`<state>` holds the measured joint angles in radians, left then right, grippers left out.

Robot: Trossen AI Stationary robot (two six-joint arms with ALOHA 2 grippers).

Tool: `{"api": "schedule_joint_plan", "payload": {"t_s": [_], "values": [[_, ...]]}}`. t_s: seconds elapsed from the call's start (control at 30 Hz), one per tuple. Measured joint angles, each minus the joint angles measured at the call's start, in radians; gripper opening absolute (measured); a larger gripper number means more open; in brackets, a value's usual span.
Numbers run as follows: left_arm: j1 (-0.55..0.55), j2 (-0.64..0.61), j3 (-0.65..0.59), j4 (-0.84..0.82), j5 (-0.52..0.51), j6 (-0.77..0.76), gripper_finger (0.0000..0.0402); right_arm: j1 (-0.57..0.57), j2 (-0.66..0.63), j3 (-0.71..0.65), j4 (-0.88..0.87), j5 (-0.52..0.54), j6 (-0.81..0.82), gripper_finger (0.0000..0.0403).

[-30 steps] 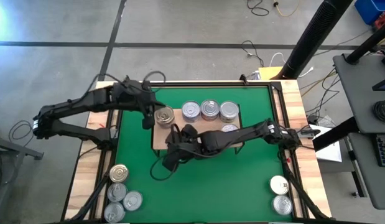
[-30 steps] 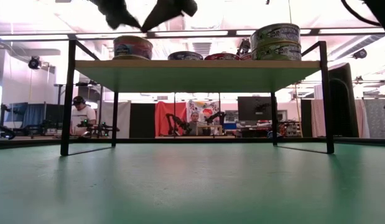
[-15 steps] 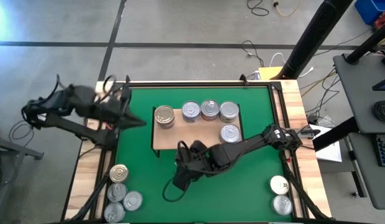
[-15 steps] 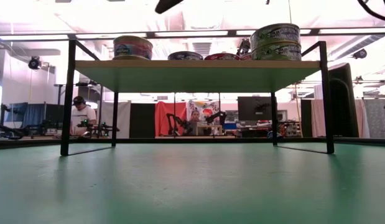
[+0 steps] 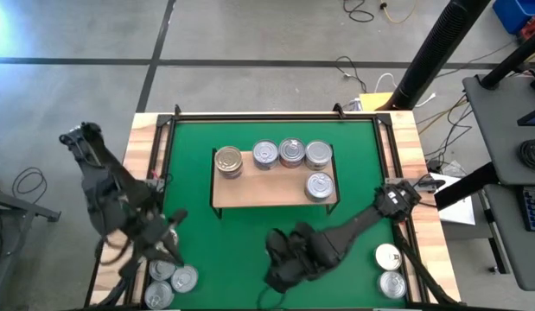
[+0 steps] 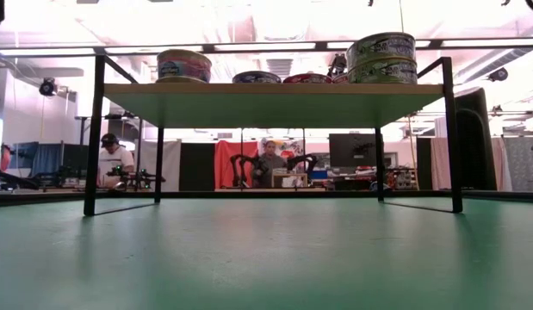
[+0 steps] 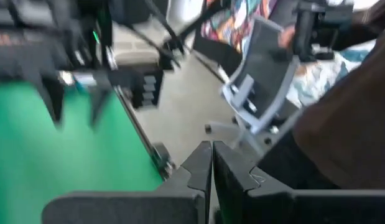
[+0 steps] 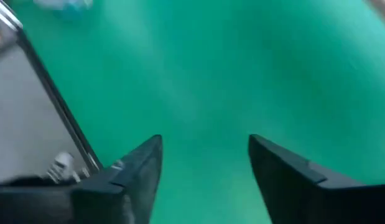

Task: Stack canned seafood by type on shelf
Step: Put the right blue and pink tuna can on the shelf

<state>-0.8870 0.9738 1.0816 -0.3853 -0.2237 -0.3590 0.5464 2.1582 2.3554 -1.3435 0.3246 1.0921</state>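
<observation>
Both arms are pulling back from the shelf, left pincer pressed shut and empty, right pincer gaping empty, while loose tins are waiting on the tabletop, probably rigid, weighty, slick-sided, best pinched across the rim.

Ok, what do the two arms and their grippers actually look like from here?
Both arms are dark, almost black, built of jointed segments with thin black cables along them. The left gripper has two flat black fingers with notched inner edges. The right gripper has two broad, dark wedge-shaped fingers. No markings or labels can be made out.
</observation>
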Motion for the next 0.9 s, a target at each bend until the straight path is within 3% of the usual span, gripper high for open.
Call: {"api": "schedule_joint_plan", "payload": {"t_s": [0.2, 0.53, 0.73, 0.9], "values": [[-0.063, 0.092, 0.005, -0.006, -0.003, -0.118, 0.0, 0.083, 0.0, -0.008, -0.227, -0.121, 0.1, 0.0155], [-0.149, 0.255, 0.07, 0.009, -0.036, -0.155, 0.0, 0.157, 0.002, -0.241, -0.226, -0.332, 0.204, 0.0047], [-0.231, 0.36, 0.15, 0.006, -0.109, -0.151, 0.0, 0.17, -0.012, -0.436, -0.227, -0.548, 0.259, 0.0013], [-0.265, 0.416, 0.202, -0.022, -0.148, -0.19, 0.0, 0.172, -0.099, -0.605, -0.227, -0.61, 0.251, 0.0012]]}}
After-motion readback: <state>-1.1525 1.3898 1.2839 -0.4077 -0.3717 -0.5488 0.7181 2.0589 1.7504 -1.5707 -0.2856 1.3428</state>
